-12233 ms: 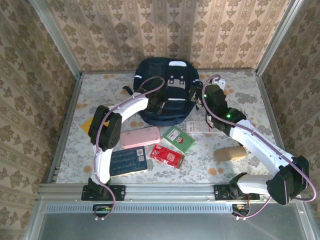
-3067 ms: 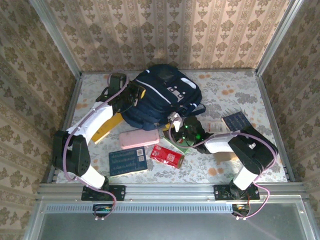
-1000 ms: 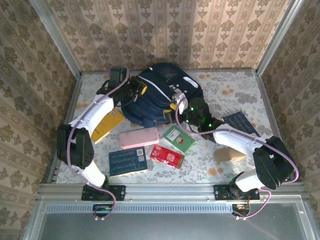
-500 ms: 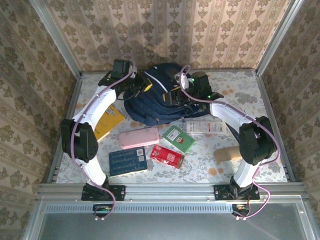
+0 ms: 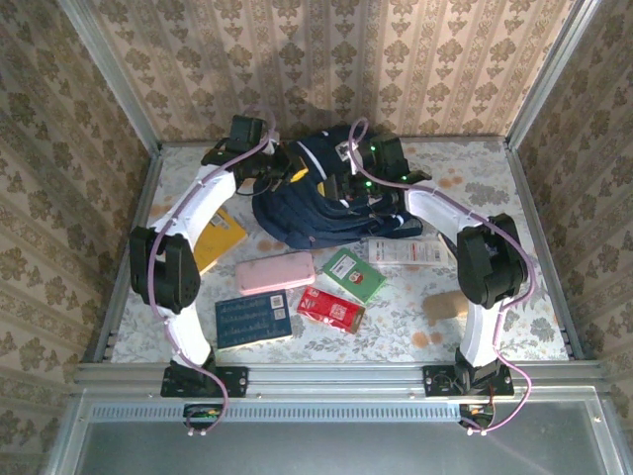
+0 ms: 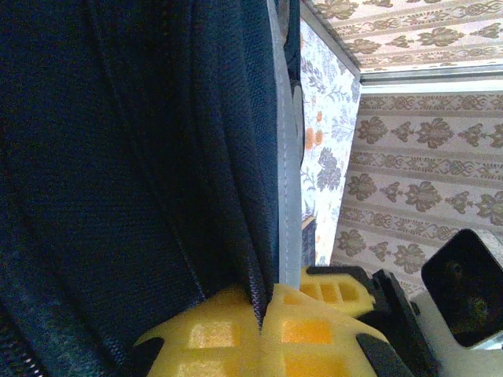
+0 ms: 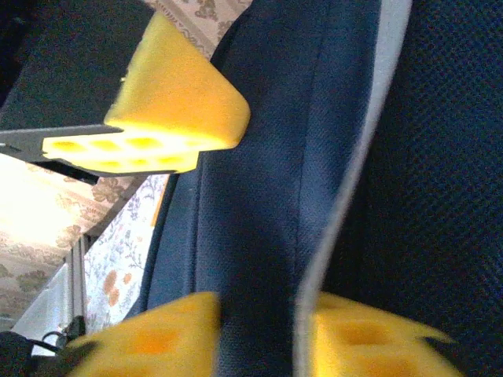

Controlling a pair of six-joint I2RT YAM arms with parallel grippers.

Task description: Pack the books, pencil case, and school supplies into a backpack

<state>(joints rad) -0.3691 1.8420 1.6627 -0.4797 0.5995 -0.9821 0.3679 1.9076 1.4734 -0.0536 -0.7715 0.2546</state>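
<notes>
While working the backpack (image 5: 321,203) open at the table's far middle, judging by pencil case (image 5: 276,271) and blue book (image 5: 253,320) lying unpacked nearer. Next: spread the mouth wide. Clenched on a fabric fold with left gripper (image 6: 263,310); fabric between right gripper (image 7: 228,220) jaws, cannot tell if pinched. Stretched far forward, wrists turned inward.

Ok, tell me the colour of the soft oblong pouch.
The pouch is pale pink, clearest in the top external view.
</notes>
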